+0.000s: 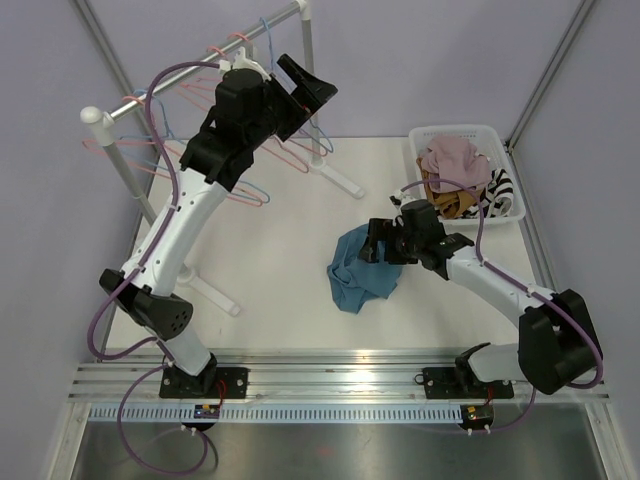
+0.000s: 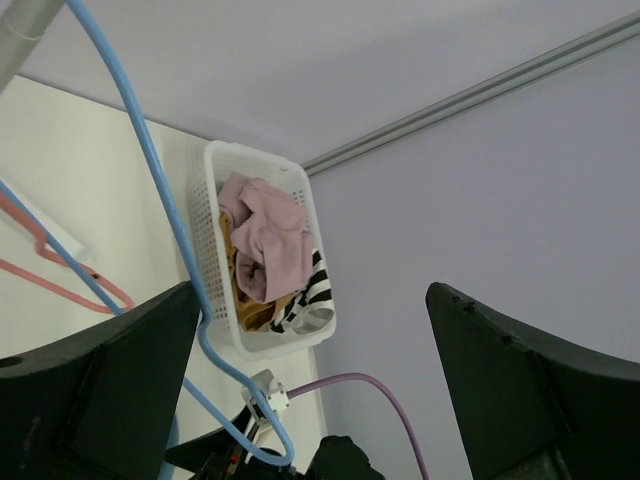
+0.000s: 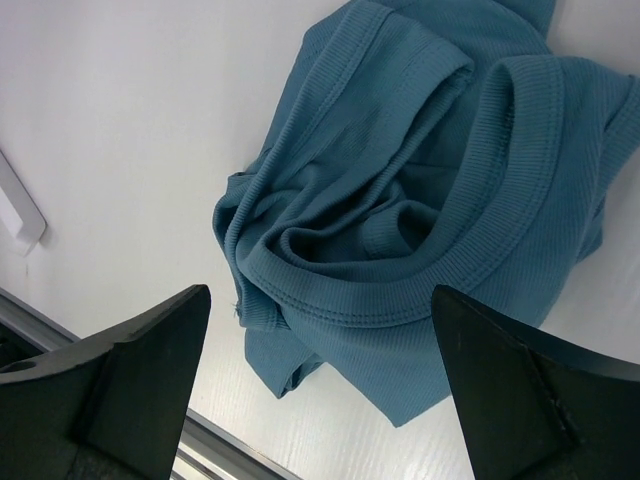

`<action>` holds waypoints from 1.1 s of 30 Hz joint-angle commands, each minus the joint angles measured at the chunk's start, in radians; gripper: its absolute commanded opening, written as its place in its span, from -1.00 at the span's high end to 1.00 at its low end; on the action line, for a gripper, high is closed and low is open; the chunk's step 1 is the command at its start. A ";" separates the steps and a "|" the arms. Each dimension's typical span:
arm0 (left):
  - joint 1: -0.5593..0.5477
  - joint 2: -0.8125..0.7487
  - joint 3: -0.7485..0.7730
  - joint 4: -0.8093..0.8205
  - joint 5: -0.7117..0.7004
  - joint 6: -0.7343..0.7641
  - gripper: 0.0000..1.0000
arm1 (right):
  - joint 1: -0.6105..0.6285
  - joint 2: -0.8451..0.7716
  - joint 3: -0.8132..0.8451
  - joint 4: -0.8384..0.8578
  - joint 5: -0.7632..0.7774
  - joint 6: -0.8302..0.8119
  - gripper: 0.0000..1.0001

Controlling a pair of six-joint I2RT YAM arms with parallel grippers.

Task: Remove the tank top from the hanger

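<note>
The teal tank top [image 1: 360, 272] lies off any hanger, crumpled in a heap on the white table [image 1: 280, 215] right of centre. The right wrist view shows what the overhead cannot: its ribbed knit and the stitched bands of its neck and arm openings folded over one another [image 3: 420, 220]. The right gripper [image 1: 374, 241] hovers over the heap's upper edge, jaws spread wide and holding nothing; from its own camera both fingers frame the cloth without touching it [image 3: 320, 295]. The left gripper [image 1: 312, 93] is raised by the rack's rail [image 1: 190, 72], jaws equally wide and empty. Its wrist view shows a blue hanger [image 2: 150, 170] running past its left finger [image 2: 110, 370], though contact cannot be judged, with pink hangers [image 2: 60, 280] behind. Only the overhead view shows the hangers strung along the rail. At the table's far right stands a white basket [image 1: 505, 160] holding pink [image 1: 455, 155], mustard and striped clothing.
</note>
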 commanded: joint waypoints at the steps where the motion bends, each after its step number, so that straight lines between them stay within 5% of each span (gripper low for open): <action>1: -0.002 0.028 0.130 -0.094 -0.057 0.106 -0.98 | 0.029 0.034 0.059 0.027 0.018 -0.023 -0.99; 6: 0.001 0.145 0.340 -0.264 -0.068 0.204 -0.98 | 0.046 0.056 0.073 0.043 0.011 -0.020 -0.99; 12: 0.000 0.082 0.255 -0.262 -0.092 0.259 -0.98 | 0.062 0.079 0.099 0.025 0.047 -0.036 -0.99; 18: -0.023 -0.049 0.127 -0.161 0.073 0.330 -0.98 | 0.116 0.114 0.116 -0.017 0.147 -0.069 -0.99; 23: -0.081 -0.137 0.112 -0.121 0.132 0.367 -0.98 | 0.210 0.256 0.163 -0.057 0.308 -0.048 -0.99; 28: -0.146 -0.250 0.095 -0.156 0.044 0.431 -0.98 | 0.288 0.420 0.217 -0.129 0.445 -0.030 -0.99; 30: -0.178 -0.337 0.040 -0.160 -0.024 0.462 -0.98 | 0.290 0.462 0.209 -0.120 0.451 -0.007 -0.76; 31: -0.186 -0.367 0.011 -0.168 -0.046 0.466 -0.98 | 0.290 0.467 0.203 -0.111 0.448 -0.003 -0.50; 32: -0.197 -0.407 -0.021 -0.168 -0.074 0.468 -0.98 | 0.290 0.470 0.196 -0.098 0.448 0.003 0.09; 33: -0.200 -0.480 -0.107 -0.165 -0.081 0.472 -0.98 | 0.290 0.462 0.194 -0.094 0.451 0.006 0.36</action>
